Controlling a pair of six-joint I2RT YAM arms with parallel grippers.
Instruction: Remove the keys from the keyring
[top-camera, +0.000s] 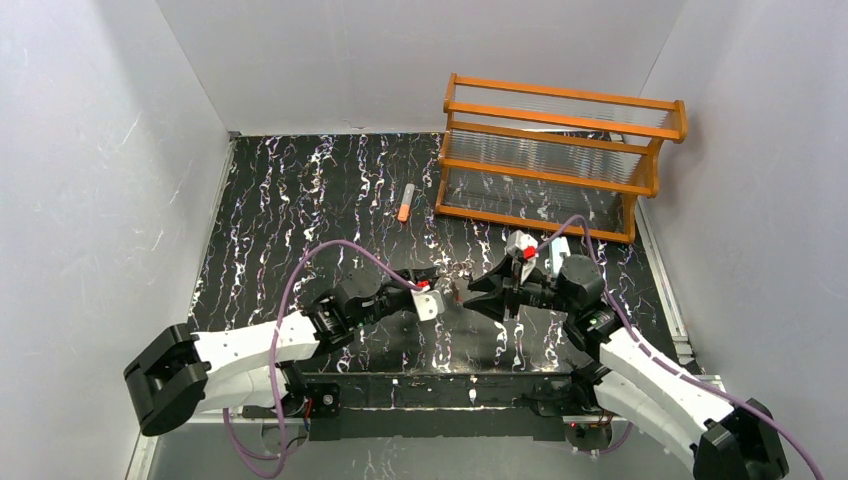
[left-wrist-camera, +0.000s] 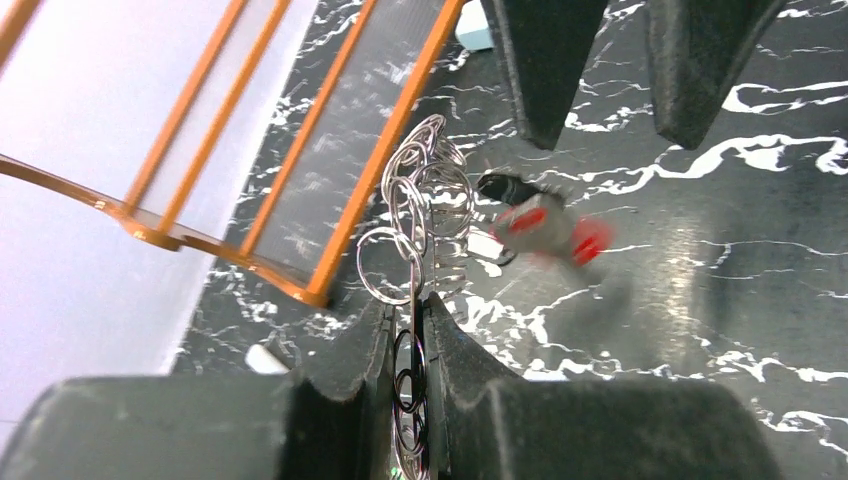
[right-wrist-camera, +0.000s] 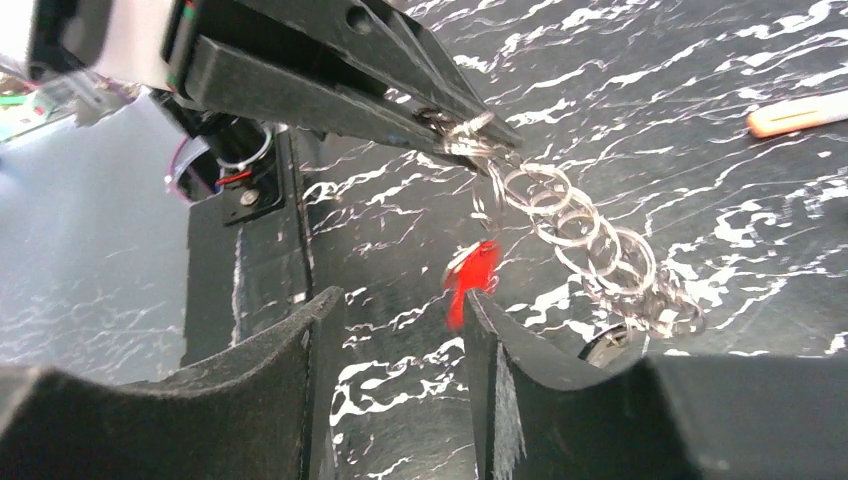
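The keyring (left-wrist-camera: 420, 205) is a bunch of linked silver wire rings. My left gripper (left-wrist-camera: 408, 305) is shut on its near end, and the rest sticks out past the fingertips. A red-and-grey key (left-wrist-camera: 545, 228), blurred, hangs from the rings with a dark piece (left-wrist-camera: 503, 186) beside it. No green key shows. In the right wrist view the ring chain (right-wrist-camera: 580, 230) hangs down-right from the left gripper's fingers (right-wrist-camera: 340, 75), and the red key (right-wrist-camera: 470, 280) lies just off my right finger's tip. My right gripper (right-wrist-camera: 400, 300) is open and empty, facing the left gripper (top-camera: 445, 290) at mid-table.
An orange wooden rack (top-camera: 560, 150) stands at the back right and reaches close to the rings in the left wrist view (left-wrist-camera: 330, 210). An orange-and-grey tube (top-camera: 405, 203) lies behind the grippers. A pale clip (left-wrist-camera: 472, 35) shows by the right fingers (left-wrist-camera: 545, 70). White walls enclose the black marbled table (top-camera: 300, 200).
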